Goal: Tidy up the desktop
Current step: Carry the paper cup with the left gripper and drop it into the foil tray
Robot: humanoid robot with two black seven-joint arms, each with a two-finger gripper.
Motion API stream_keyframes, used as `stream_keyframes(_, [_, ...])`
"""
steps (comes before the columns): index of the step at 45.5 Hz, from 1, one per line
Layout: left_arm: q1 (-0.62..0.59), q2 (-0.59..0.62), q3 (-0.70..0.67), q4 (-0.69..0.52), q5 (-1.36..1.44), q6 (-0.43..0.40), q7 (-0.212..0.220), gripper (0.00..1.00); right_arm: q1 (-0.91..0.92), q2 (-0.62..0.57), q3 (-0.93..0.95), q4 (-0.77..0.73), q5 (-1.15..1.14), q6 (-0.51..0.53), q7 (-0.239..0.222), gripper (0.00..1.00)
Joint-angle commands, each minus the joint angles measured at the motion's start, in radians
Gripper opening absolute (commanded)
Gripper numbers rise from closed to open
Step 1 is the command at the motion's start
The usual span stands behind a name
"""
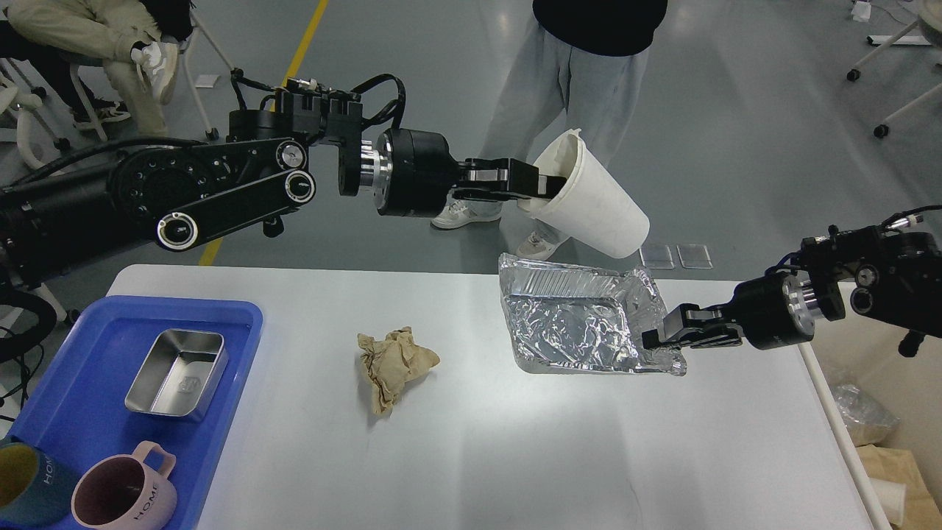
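We see bright, even overhead light, glare on the foil tray (581,324), soft shadows, sharp focus, slightly bowed edges.

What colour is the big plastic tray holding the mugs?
Blue; the rectangular plastic tray with the mugs shows best in the head view.

Above the far edge of the white table (515,456), the left gripper (548,188) holds a tilted white paper cup (600,202) by its rim, one finger apparently inside the mouth. The right gripper (655,338) grips the near right corner of a crumpled foil tray (574,324) above the table. A wad of brown paper (394,364) lies mid-table, beside a blue tray (88,397) holding a steel tin (176,372) and a pink mug (125,497).
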Motion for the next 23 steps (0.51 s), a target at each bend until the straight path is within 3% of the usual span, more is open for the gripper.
stream_keyframes(1, [0.019, -0.009, 0.003, 0.001, -0.009, -0.006, 0.005, 0.07, 0.002, 0.005, -0.006, -0.021, 0.04, 0.0, -0.01, 0.0])
stream_keyframes(23, [0.085, -0.098, 0.012, 0.049, -0.048, 0.003, 0.061, 0.09, 0.019, 0.006, -0.011, -0.041, 0.103, -0.001, -0.033, 0.0])
